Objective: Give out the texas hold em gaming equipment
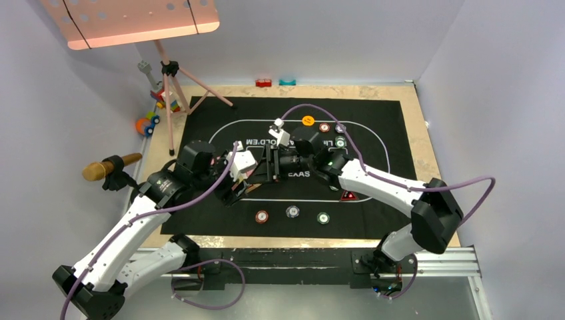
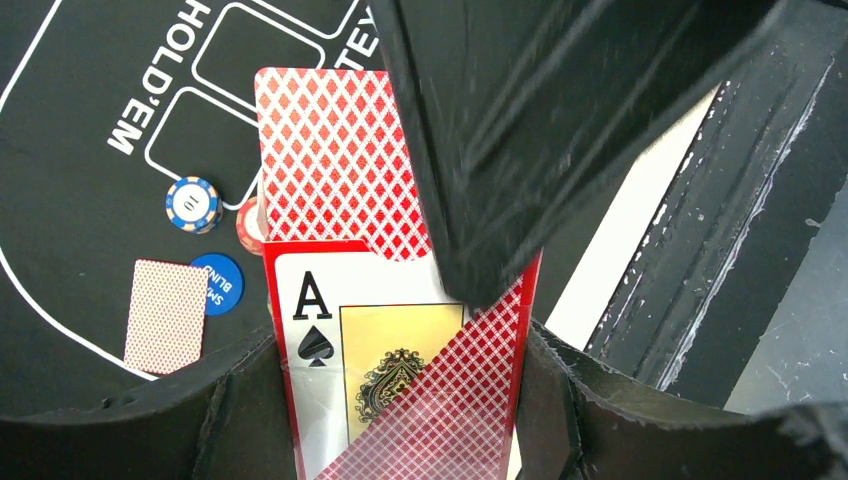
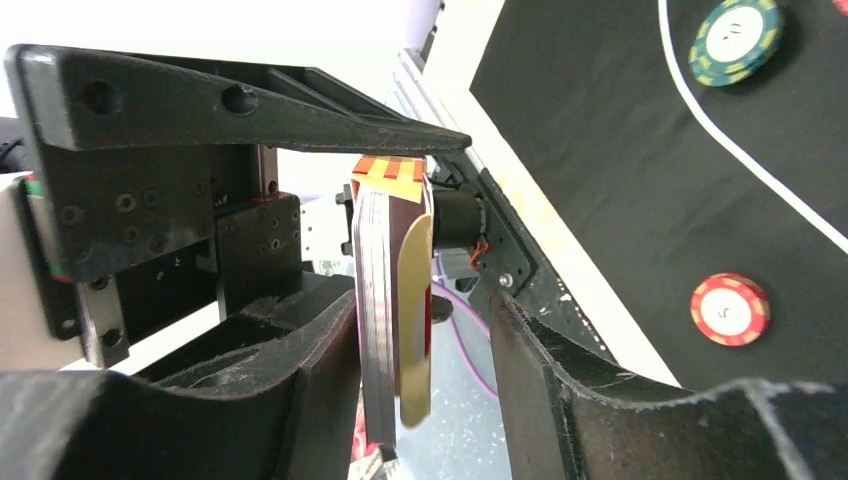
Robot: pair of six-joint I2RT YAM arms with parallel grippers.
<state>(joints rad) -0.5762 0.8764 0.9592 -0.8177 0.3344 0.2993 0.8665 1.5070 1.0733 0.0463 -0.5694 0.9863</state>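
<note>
Top external view shows both arms meeting over the middle of the black poker mat (image 1: 373,220), the left gripper (image 1: 248,175) coming in from eight o'clock and the right gripper (image 1: 272,164) from four o'clock, but from up there I cannot make out what passes between them. Three chips (image 1: 292,212) sit in a row along the near side at six o'clock, more chips and an orange button (image 1: 308,121) lie toward one o'clock, and the red-black triangular marker (image 1: 348,196) rests under the right forearm.

Left wrist view gives what the overhead hides: a card box with an ace of spades (image 2: 385,360) printed on it stands between the left fingers (image 2: 225,420), which are pinched in on the box, with a red-backed card (image 2: 335,150) beyond it. On the felt at nine o'clock lie a blue chip (image 2: 193,204), a blue button (image 2: 220,283) and a single face-down card (image 2: 165,315).

Right wrist view shows the deck (image 3: 378,310) edge-on, upright between the right fingers (image 3: 540,370); the jaws stand partly apart, and I cannot tell whether they press it. The box's open flap bows away from the stack.
</note>
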